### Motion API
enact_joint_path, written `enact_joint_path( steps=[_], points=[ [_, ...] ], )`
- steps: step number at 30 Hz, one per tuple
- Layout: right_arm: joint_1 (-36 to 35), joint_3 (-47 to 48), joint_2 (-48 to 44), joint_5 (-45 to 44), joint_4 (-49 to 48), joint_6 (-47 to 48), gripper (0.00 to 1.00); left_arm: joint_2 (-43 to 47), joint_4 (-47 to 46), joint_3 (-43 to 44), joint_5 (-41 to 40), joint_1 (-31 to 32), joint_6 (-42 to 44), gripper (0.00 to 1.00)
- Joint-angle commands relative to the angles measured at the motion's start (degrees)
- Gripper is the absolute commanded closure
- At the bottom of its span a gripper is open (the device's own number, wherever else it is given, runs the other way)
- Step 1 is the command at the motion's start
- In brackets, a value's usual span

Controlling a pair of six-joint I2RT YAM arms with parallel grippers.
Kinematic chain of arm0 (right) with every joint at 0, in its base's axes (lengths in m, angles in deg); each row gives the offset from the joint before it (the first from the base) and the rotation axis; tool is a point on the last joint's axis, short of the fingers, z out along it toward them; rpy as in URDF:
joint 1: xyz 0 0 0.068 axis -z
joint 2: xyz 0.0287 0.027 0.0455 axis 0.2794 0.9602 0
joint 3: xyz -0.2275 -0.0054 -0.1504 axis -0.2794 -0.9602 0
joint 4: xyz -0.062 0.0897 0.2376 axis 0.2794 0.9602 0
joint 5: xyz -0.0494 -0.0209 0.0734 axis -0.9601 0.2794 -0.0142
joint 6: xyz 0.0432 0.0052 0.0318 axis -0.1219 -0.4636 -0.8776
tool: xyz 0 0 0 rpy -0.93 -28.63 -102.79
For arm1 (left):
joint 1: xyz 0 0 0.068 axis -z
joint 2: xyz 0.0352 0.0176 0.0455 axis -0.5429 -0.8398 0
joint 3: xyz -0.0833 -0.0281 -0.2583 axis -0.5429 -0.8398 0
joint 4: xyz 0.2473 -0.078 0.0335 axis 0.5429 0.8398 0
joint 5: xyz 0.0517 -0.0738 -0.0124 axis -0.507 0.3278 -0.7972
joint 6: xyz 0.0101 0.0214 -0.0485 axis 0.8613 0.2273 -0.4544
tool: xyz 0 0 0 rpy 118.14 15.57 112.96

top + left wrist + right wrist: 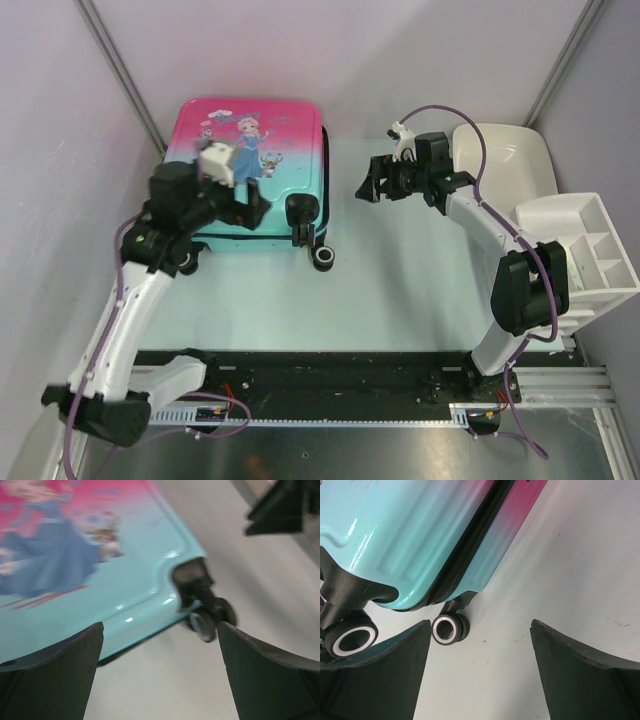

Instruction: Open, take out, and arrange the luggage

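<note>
The luggage (pixel 250 160) lies flat and closed at the back left of the table, princess print up, wheels (pixel 322 258) along the near end. My left gripper (pixel 256 206) hovers over its near teal edge, open with nothing between the fingers. The left wrist view shows the teal shell (pixel 100 570) and one wheel (pixel 207 620) beyond the spread jaws (pixel 160 640). My right gripper (pixel 367 186) stands open just right of the suitcase, apart from it. In its wrist view I see the black zipper seam (pixel 465 545) and a wheel (pixel 449 629) near the left finger (pixel 395 670); the gripper (pixel 480 630) holds nothing.
A white plastic tub (pixel 505 165) sits at the back right. A white compartment organiser (pixel 590 250) leans at the right edge beside the right arm. Grey walls close in on the left, back and right. A black rail (pixel 350 375) runs along the near edge.
</note>
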Motion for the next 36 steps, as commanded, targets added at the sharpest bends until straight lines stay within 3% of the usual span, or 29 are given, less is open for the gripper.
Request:
enact_joint_path(
  steps=[1, 5, 12, 22, 29, 31, 34, 35, 36],
  points=[
    [-0.1, 0.1, -2.0, -1.5, -0.5, 0.4, 0.15, -5.7, 0.2, 3.7, -0.5, 12.3, -9.1, 0.00],
    [-0.2, 0.1, -2.2, -2.3, -0.8, 0.5, 0.15, -12.0, 0.2, 3.6, -9.4, 24.3, -14.5, 0.00],
    [-0.1, 0.1, -2.2, -2.3, -0.9, 0.9, 0.15, -18.8, 0.1, 3.9, -20.7, 29.8, -21.6, 0.00],
    [-0.5, 0.1, -1.2, -1.7, -1.4, 0.9, 0.15, -23.6, 0.8, 2.9, -32.4, 30.6, -23.3, 0.00],
    [-0.4, -0.1, -0.9, -1.1, -0.8, 1.1, 0.15, -24.6, 0.6, 3.0, -30.0, 30.2, -23.2, 0.01],
    [-0.4, -0.3, -0.9, -1.0, -1.0, 1.0, 0.15, -24.6, 0.2, 3.3, -28.0, 30.2, -23.2, 0.06],
    [-0.5, -0.3, -0.8, -0.7, -1.2, 1.1, 0.15, -24.3, -0.5, 3.1, -23.5, 29.2, -23.1, 0.31],
    [-0.6, -0.3, -0.7, -0.2, -1.4, 1.5, 0.15, -23.8, -0.6, 2.7, -22.2, 28.4, -23.3, 0.51],
    [-0.6, -0.3, -0.8, 0.0, -1.6, 1.8, 0.15, -23.0, -1.2, 2.4, -17.0, 27.4, -23.7, 0.62]
  ],
)
